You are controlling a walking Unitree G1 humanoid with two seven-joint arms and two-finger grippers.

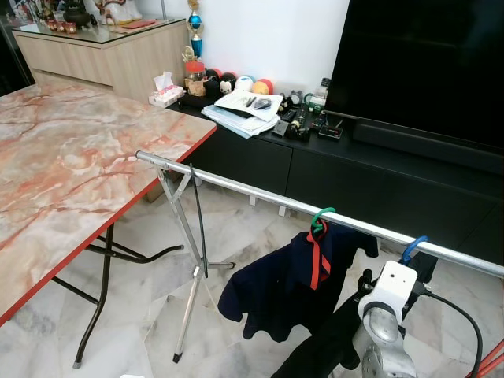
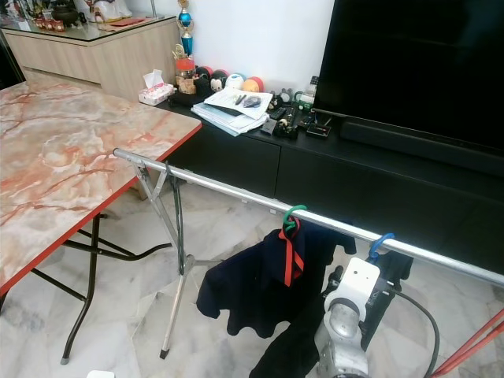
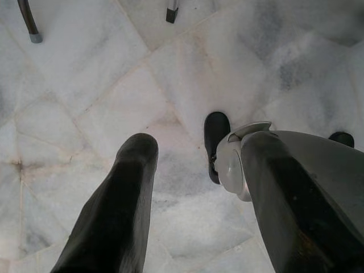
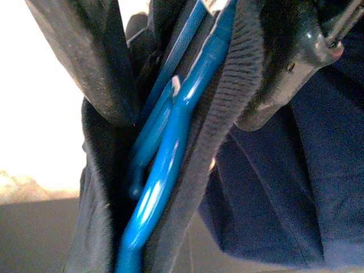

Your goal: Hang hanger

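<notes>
At the far left, a folding table (image 1: pixel 63 150) with a pink marble top and a red edge is standing on thin black legs over the pale marble floor (image 1: pixel 134 315). Just beside it, a silver drying rack rail (image 1: pixel 260 197) is running across the scene, going down toward the right, and its crossed metal legs (image 1: pixel 189 260) are standing near the table corner. Behind the rail, a low black TV cabinet (image 1: pixel 260 157) is carrying papers, remotes and small toys, and a big dark television (image 1: pixel 425 63) is standing over it.

Near the middle of the rail, a green hanger (image 1: pixel 319 220) is hooked on, and a navy garment with a red stripe (image 1: pixel 291 283) is hanging from it. Further right, the blue hanger (image 1: pixel 413 248) is sitting with its hook over the rail, and a dark cloth (image 1: pixel 331 346) is hanging below it. The right gripper (image 4: pixel 187 108) is reaching up just under this hook; its silver arm and white wrist housing are seen from the head views. What the head views are hiding, the right wrist view is giving: the two black fingers (image 4: pixel 85 62) are spread open on either side of the blue hanger and the dark fabric around it.

The left gripper (image 3: pixel 199 170) is hanging low and pointing at the floor; its fingers are spread apart and holding nothing. The same view is showing the robot's black foot (image 3: pixel 216 142).
</notes>
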